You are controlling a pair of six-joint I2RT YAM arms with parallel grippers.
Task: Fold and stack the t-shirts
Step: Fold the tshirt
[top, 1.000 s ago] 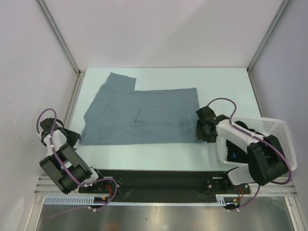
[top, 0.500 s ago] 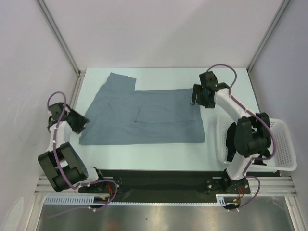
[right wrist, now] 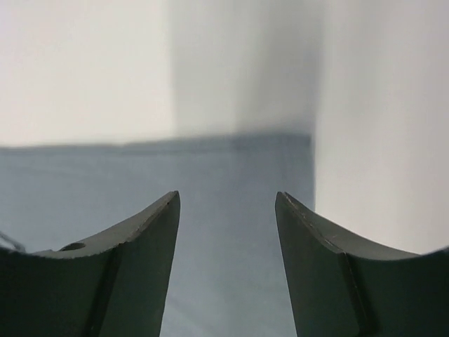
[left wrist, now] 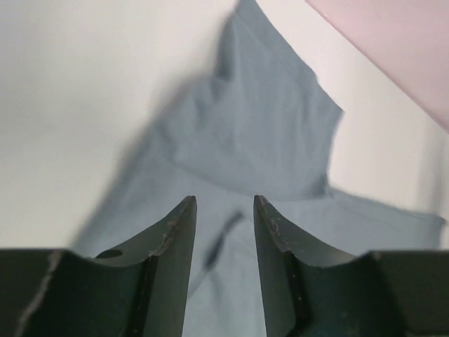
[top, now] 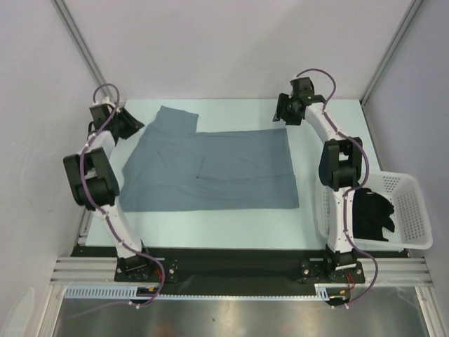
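Note:
A slate grey-blue t-shirt (top: pixel 210 168) lies partly folded on the table, one sleeve sticking out at the far left. My left gripper (top: pixel 132 125) is open and empty just left of that sleeve; the left wrist view shows the sleeve (left wrist: pixel 266 133) beyond my open gripper (left wrist: pixel 224 203). My right gripper (top: pixel 281 116) is open and empty at the shirt's far right corner; the right wrist view shows the cloth edge (right wrist: pixel 210 175) beyond my open gripper (right wrist: pixel 226 198). A black t-shirt (top: pixel 375 214) lies crumpled in the basket.
A white lattice basket (top: pixel 414 203) stands at the table's right near side, beside the right arm's base. Metal frame posts and pale walls close in the table at the left, right and back. A black rail runs along the near edge.
Both arms have stretched from the near side out to the shirt's far edge. The right arm has moved off the basket, and the black shirt now shows in it.

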